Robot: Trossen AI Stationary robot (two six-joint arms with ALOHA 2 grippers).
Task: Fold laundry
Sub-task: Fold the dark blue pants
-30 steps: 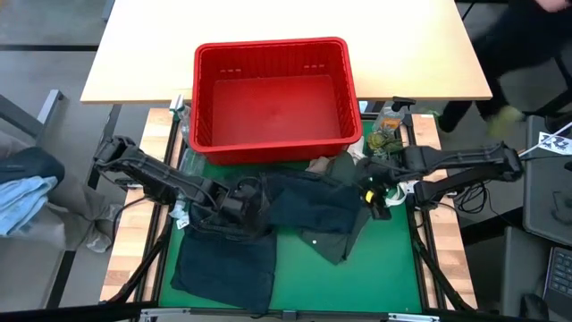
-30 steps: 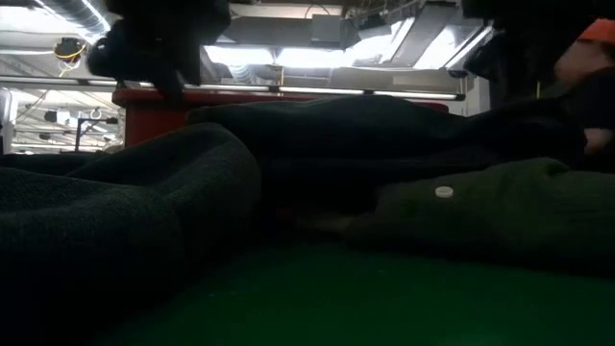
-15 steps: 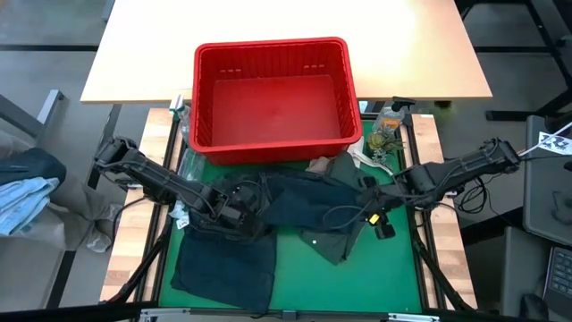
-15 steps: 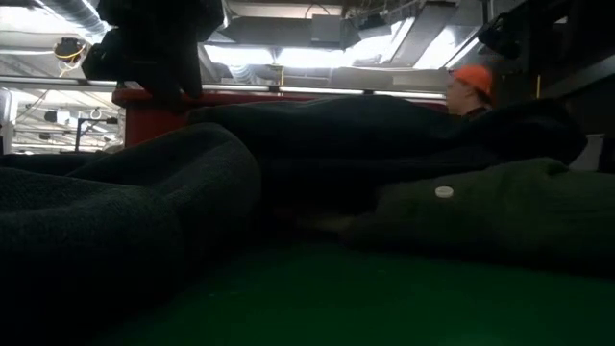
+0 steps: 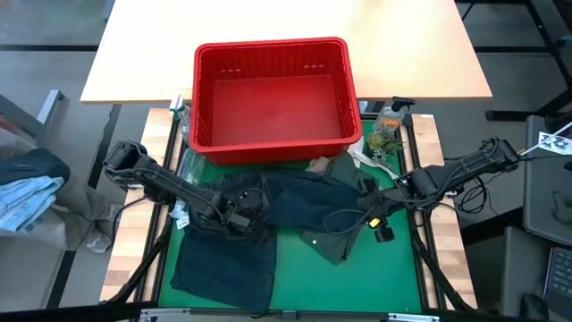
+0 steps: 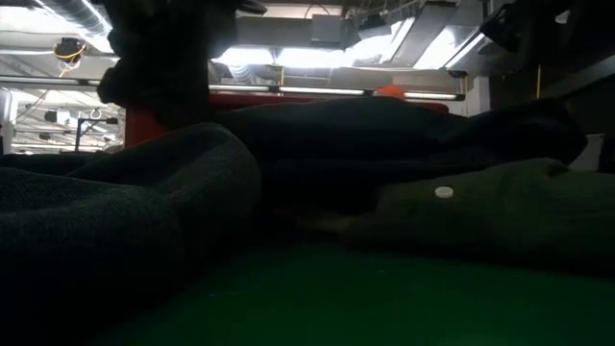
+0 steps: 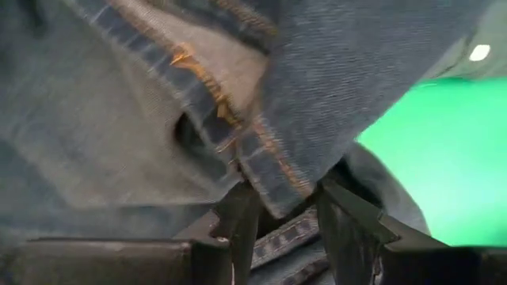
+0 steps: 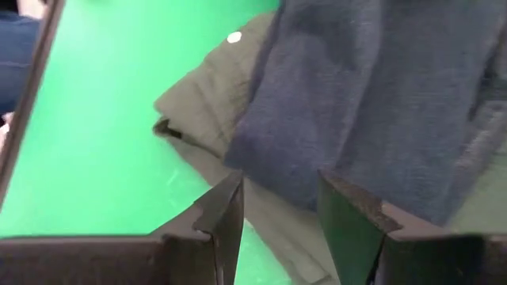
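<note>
1. High view: left gripper (image 5: 239, 215) sits near the green mat's (image 5: 393, 277) left edge, its fingers (image 7: 238, 222) parted around the denim jeans (image 7: 301, 103) hem.
2. Olive shirt (image 5: 335, 241) lies mid-mat, under the dark blue garment (image 5: 313, 201).
3. Right gripper (image 5: 374, 204) hangs parted at that garment's right edge, gripping nothing.

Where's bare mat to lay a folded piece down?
Free: the green mat at the front right, between the olive shirt and the table's right edge. A thinner strip runs along the front. Crowded: the centre and left, under the jeans and dark clothes by the basket.
</note>
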